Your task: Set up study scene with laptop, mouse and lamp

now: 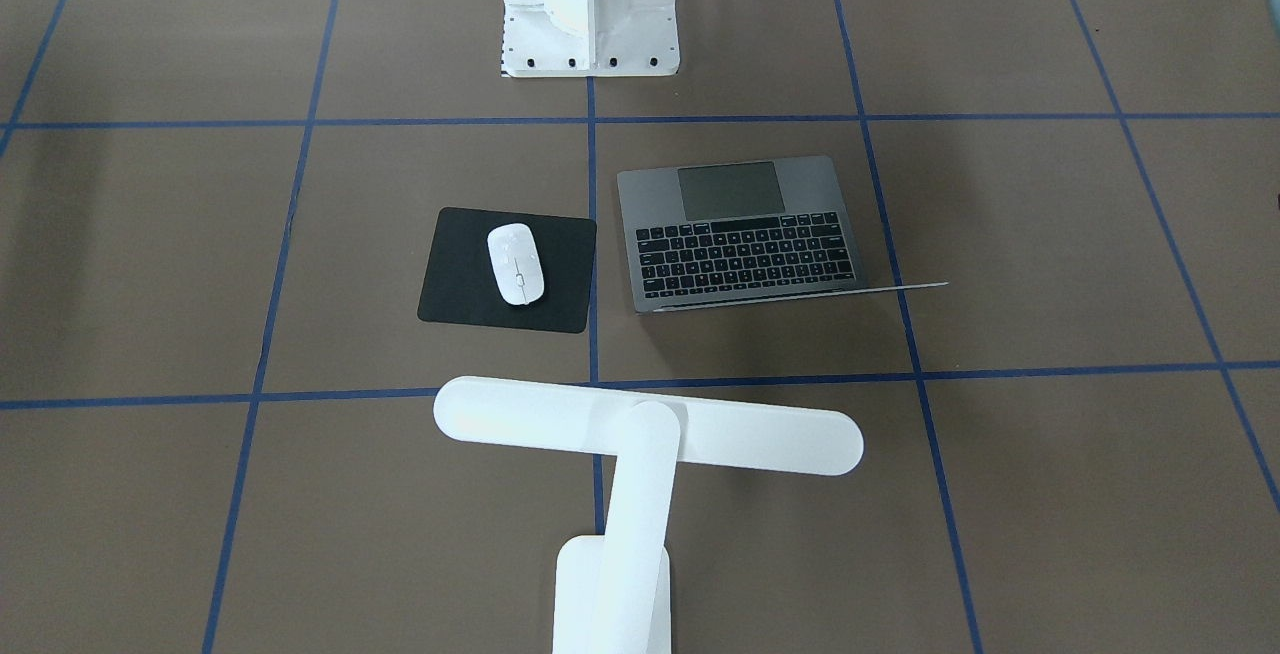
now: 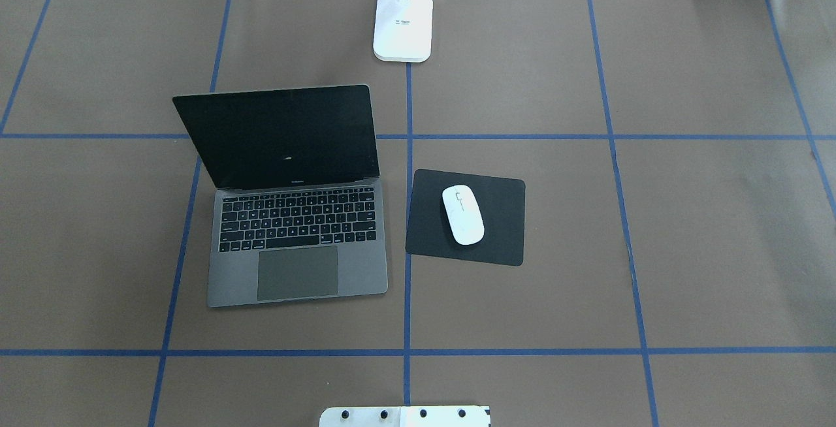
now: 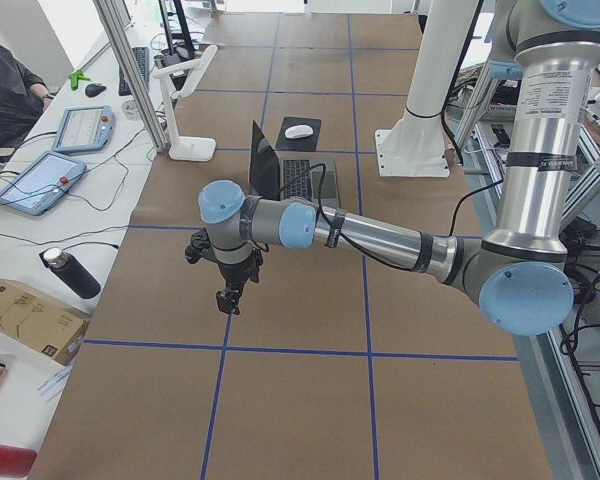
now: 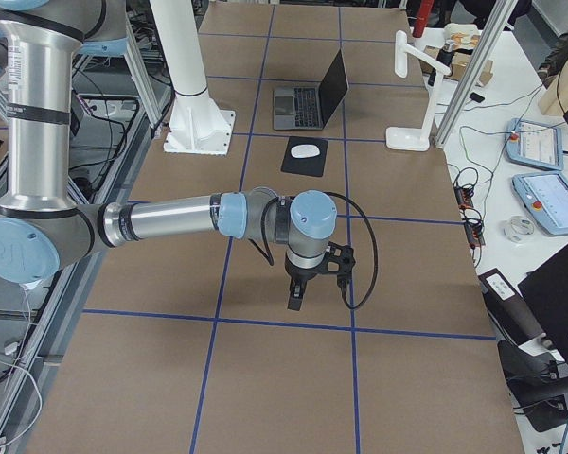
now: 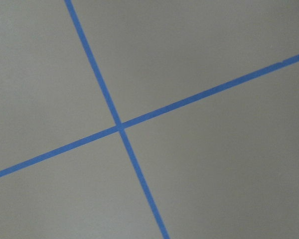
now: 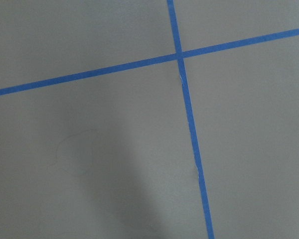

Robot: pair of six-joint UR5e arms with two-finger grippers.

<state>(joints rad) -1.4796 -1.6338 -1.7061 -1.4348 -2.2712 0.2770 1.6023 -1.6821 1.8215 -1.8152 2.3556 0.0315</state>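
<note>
The laptop stands open left of the table's middle, its dark screen raised, and also appears in the front view. The white mouse lies on a black pad just right of it. The white lamp stands at the table's far edge on its base, its bar head level. My left gripper hangs over bare table far from the laptop; my right gripper hangs likewise at the other end. Only side views show them, and both are open. Both wrist views show only brown paper and blue tape.
The white flanged pedestal is bolted at the robot's side of the table. Beyond the lamp runs a desk with tablets, cables and a dark bottle; a person's sleeve shows there.
</note>
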